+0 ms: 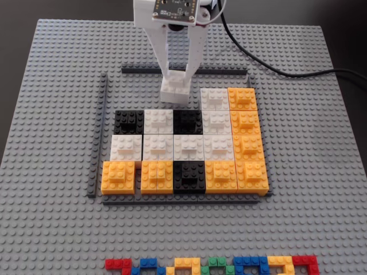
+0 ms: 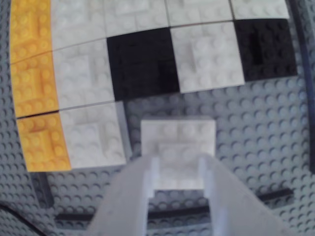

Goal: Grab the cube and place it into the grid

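Gripping the cube (image 1: 175, 90), the white tool (image 1: 176, 77) has its fingers clamped on the small raised brick on top. The cube is at the grid's (image 1: 183, 150) open top row, just left of a white block (image 1: 214, 98) and above a black one (image 1: 188, 121). In the wrist view the cube (image 2: 178, 147) is held above grey baseplate (image 2: 275, 142) between the fingers (image 2: 133, 196).
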Tool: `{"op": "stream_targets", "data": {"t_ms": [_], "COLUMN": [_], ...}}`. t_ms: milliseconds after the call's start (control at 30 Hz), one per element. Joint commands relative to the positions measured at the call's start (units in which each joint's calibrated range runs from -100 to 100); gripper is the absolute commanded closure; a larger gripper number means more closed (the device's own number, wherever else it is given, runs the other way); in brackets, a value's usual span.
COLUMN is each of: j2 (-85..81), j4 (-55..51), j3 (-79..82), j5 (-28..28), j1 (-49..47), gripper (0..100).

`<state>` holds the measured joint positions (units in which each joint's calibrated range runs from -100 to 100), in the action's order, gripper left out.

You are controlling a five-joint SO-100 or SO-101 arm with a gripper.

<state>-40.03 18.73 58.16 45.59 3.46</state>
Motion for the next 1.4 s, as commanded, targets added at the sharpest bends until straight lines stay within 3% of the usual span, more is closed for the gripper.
{"op": "stream_targets", "data": {"t_ms": [0,1367], "j2": [-1.3,2.1], "j4": [2.0,8.0], "j3": [0.7,5.9], "j5": [0.1,-0.2], "j1": [-0.8,-3.4], "gripper": [91,89]}}
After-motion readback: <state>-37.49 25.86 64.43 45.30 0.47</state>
